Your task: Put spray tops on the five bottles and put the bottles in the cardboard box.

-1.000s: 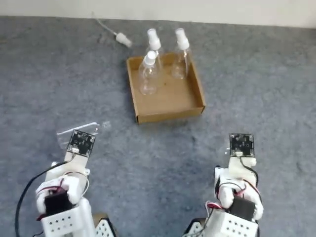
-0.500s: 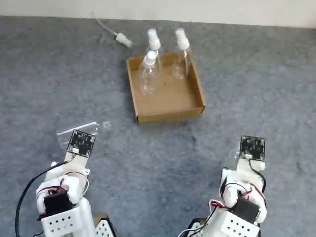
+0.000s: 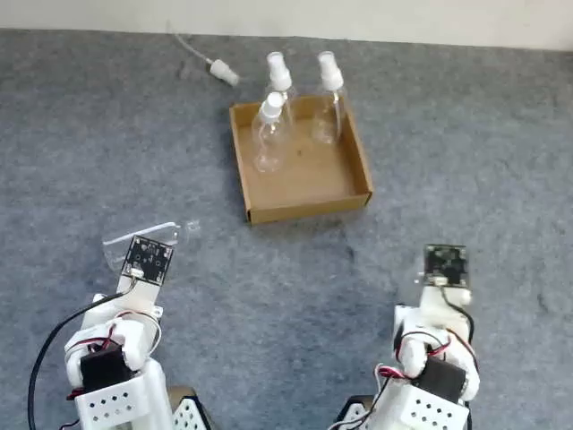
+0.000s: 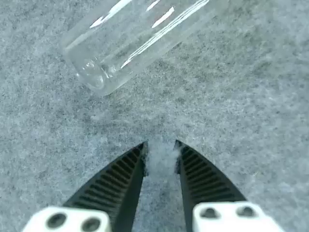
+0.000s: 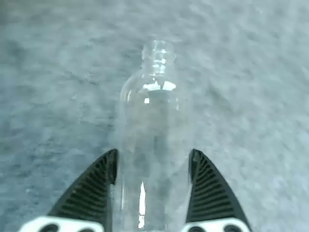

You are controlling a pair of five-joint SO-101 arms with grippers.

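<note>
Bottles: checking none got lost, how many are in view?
5. Three capped bottles stand at the cardboard box's far end; one uncapped bottle lies by the left end effector, another at the right end effector.

Looking down on a grey cloth [image 3: 89, 134] covering the table, spreading from side to side and from the near edge up to the far one. Showing a fuzzy, mottled nap with lighter and darker flecks, seen close up in both wrist views. Meeting a pale strip [image 3: 430, 18] along the far edge, running plain and bare across the high view.
</note>
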